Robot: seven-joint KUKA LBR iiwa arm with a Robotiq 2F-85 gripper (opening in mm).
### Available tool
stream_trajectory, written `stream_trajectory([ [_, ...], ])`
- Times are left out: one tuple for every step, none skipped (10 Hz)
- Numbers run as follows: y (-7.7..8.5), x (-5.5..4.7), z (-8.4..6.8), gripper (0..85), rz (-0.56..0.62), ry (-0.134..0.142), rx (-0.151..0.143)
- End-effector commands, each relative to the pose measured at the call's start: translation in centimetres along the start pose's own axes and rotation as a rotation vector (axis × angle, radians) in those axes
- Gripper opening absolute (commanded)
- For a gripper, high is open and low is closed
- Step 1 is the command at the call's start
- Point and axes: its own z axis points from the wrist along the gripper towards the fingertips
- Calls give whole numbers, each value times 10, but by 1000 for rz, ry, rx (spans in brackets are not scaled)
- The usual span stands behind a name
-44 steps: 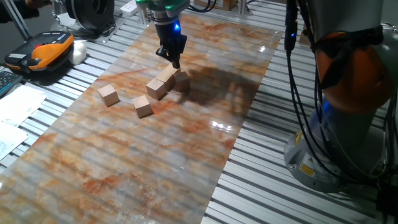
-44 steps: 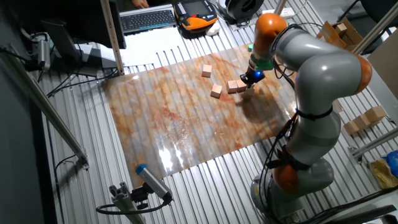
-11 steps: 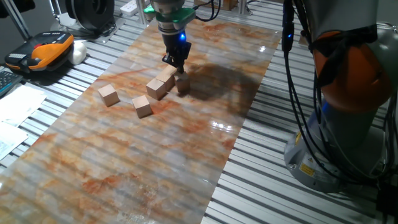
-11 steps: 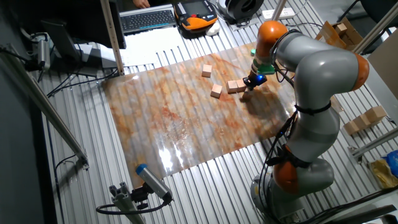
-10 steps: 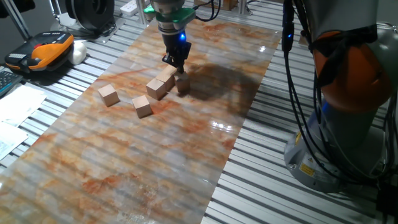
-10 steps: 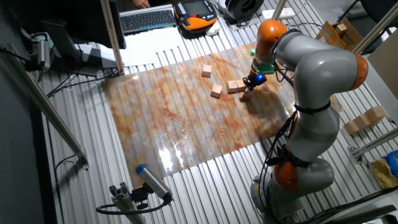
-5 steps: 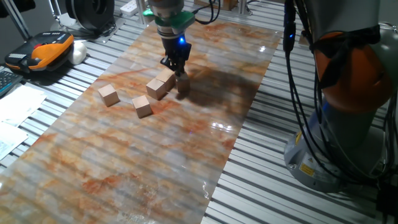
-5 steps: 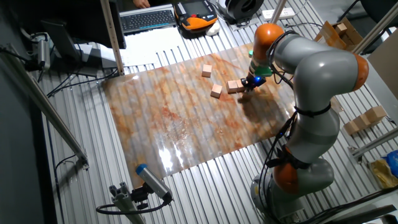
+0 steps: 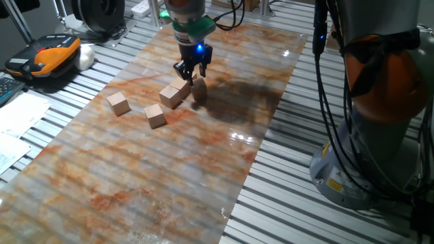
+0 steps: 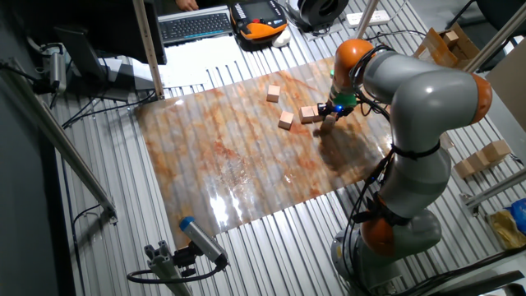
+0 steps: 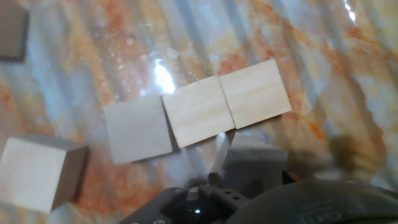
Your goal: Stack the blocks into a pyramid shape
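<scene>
Blocks: plain pale wooden cubes, three side by side
Writing: none readable
Gripper: fingers spread, empty

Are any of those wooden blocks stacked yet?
No. The hand view shows three blocks side by side flat on the table; none sits on another.

Gripper low at the block cluster — two loose blocks sit apart on marbled mat.

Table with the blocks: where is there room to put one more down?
The marbled table is bare on the whole near half, below the two loose blocks. It is crowded by the row of blocks, where the pincer hangs.
</scene>
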Motion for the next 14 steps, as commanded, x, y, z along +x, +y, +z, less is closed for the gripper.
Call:
stream_trajectory([
  [-1,0,1,510,47,5,-6],
  [-4,0,4,510,71,4,-3],
  [-7,0,6,510,82,0,-3],
  [-8,0,8,510,92,-6,3],
  [-8,-1,9,510,106,-8,8],
  [-8,-1,9,510,120,-15,11],
  [-7,-1,10,510,128,-17,14],
  [-7,-2,11,510,136,-20,17],
  [-7,-3,12,680,140,-23,19],
  [-5,-4,15,680,156,-28,23],
  [-5,-3,16,680,161,-30,22],
  [-5,-4,16,680,164,-18,-3],
  [-4,-4,17,680,162,-8,-17],
  [-4,-6,19,680,157,19,-39],
])
